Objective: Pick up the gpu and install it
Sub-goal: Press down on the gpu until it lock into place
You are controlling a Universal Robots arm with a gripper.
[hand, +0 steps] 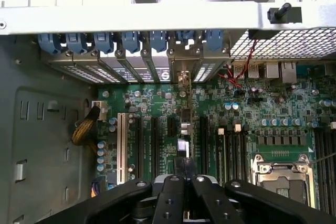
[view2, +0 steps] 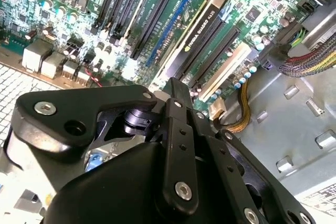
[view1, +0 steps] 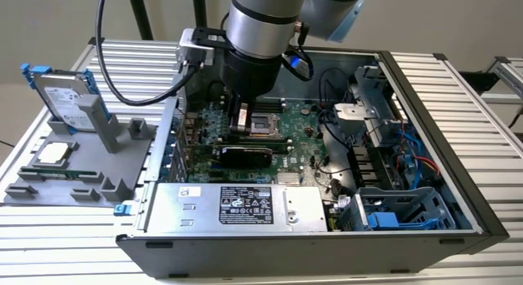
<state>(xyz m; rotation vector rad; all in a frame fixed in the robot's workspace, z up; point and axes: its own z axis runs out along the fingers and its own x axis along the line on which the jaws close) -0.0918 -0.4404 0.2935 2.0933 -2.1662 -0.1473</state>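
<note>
In the exterior view you are looking into the open computer case point(view1: 457, 193). Nearest its front edge, the silver power supply point(view1: 245, 205) is lying flat. Just behind it, the gpu point(view1: 242, 155) is standing on edge in a motherboard point(view1: 302, 113) slot; the second wrist view is showing its labelled top edge point(view2: 205, 24). The gripper point(view1: 242, 122) is hanging above the card, apart from it. In the first wrist view its jaws are appearing clenched together on nothing point(hand: 185, 163).
</note>
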